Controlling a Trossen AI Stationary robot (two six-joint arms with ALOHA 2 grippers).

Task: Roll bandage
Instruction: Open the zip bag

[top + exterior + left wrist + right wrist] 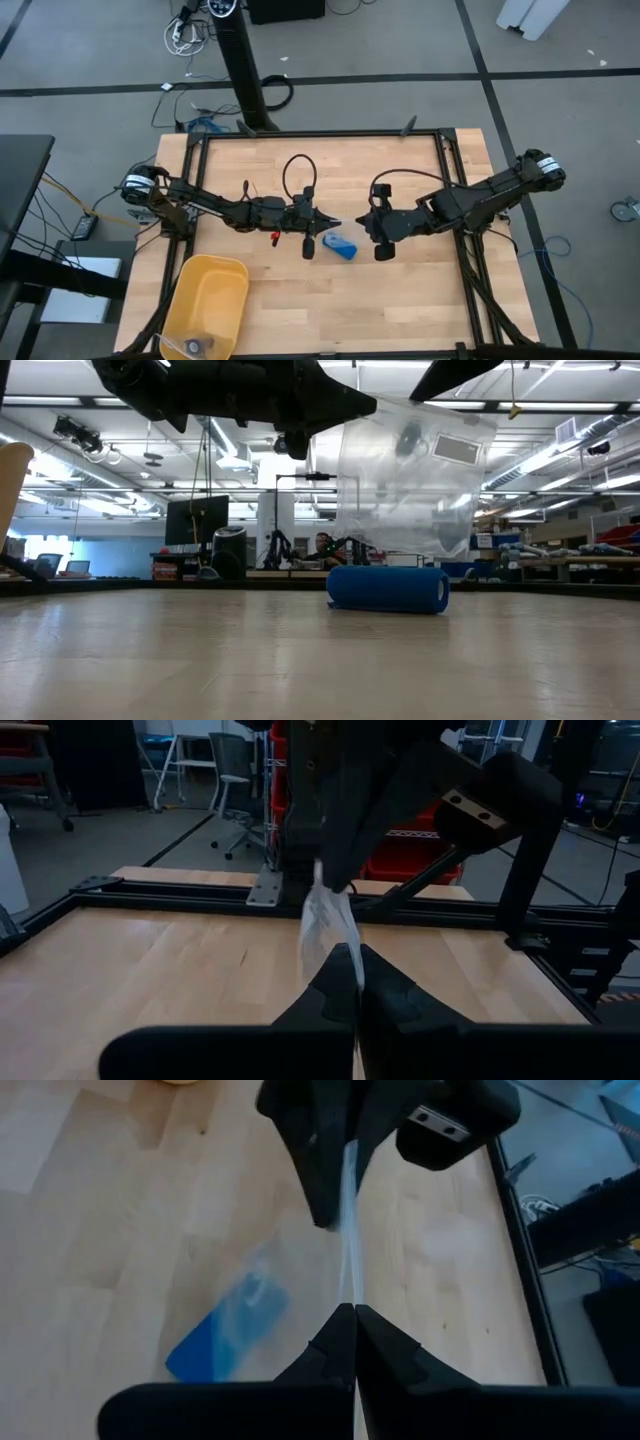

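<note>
Both grippers, left and right, pinch the clear bag mid-air; the bandage lies on the table right below, untouched.

I see the bandage rolled up: a compact bright blue cylinder lying on its side on the wooden surface, near centre.

Bright blue bandage, yellow bin, clear bag

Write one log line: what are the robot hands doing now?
left gripper: shut on clear plastic bag | right gripper: shut on same bag | bandage: rolled, lying on table
</note>
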